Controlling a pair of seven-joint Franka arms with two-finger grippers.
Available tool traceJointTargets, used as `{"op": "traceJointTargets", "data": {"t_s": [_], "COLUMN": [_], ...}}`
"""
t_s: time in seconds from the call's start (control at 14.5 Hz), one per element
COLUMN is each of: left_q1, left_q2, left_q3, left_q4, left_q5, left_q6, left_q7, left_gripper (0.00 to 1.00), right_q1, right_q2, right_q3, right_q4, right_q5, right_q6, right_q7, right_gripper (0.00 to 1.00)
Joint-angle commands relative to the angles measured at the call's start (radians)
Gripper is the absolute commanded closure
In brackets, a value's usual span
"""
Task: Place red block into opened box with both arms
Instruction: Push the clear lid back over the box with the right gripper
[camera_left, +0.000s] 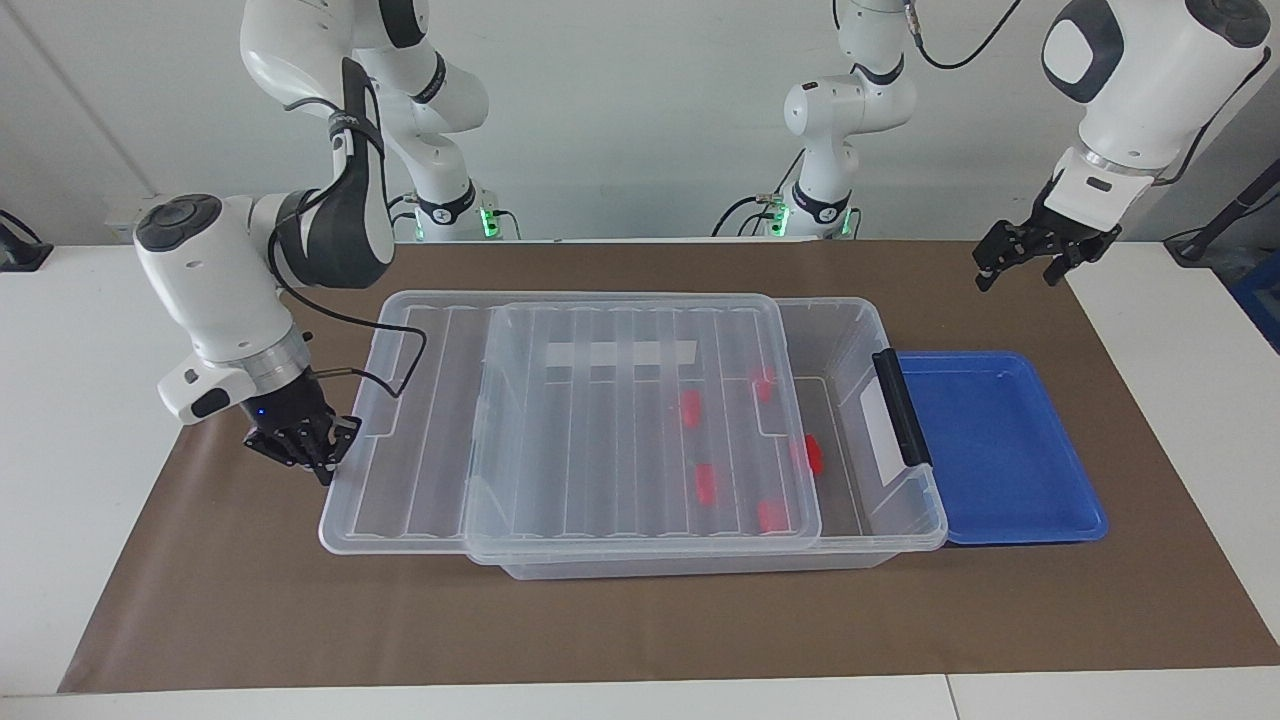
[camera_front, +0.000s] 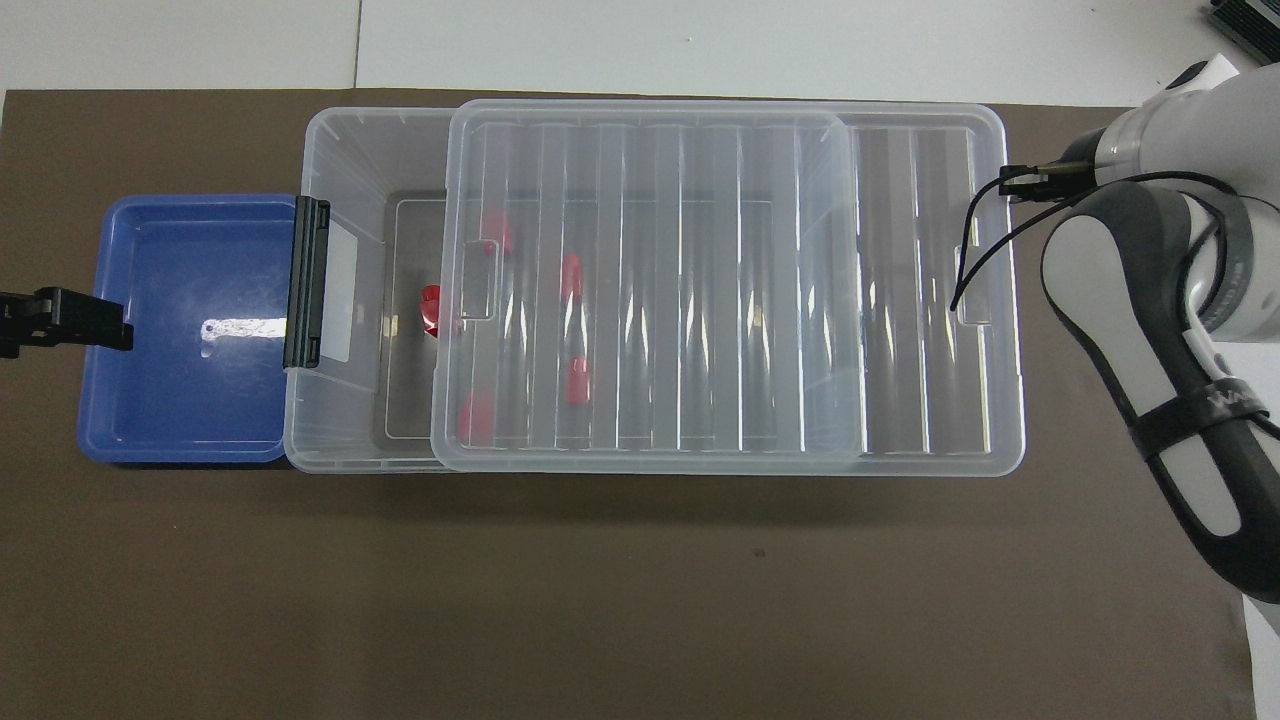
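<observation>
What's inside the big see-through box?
Five red blocks lie on the floor of the clear box. The ribbed lid covers most of them, so they look blurry; one peeks out.

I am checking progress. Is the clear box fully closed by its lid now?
Not fully. The lid covers most of the clear box, but a strip beside the black handle remains uncovered.

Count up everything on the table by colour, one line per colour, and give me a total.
Red: 5 blocks inside the bin, for example one under the lid and another at the lid's edge
Clear: 2, the bin and its lid
Blue: 1 tray
Total: 8
</observation>
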Motion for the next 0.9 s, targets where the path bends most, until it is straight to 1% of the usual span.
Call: {"op": "traceJointTargets", "data": {"t_s": [0.0,0.83], "left_q1": [-0.039,-0.067], "left_q2": [-0.034,-0.036], "left_q3": [0.003,0.003], "left_q4": [-0.041,-0.039], "left_q5": [-0.021,-0.021], "left_q6": [0.040,0.046], "left_q7": [-0.043,-0.032], "left_gripper": [0.00,0.00], "right_q1": [0.015,0.109], "right_q2": [0.015,-0.002], "right_q3": [0.004,0.006], "right_q4": [0.010,-0.028], "right_q5": [0.034,0.049], "right_q6": [0.004,-0.004], "right_q7": [-0.020,0.081], "right_gripper": [1.00,1.00]}}
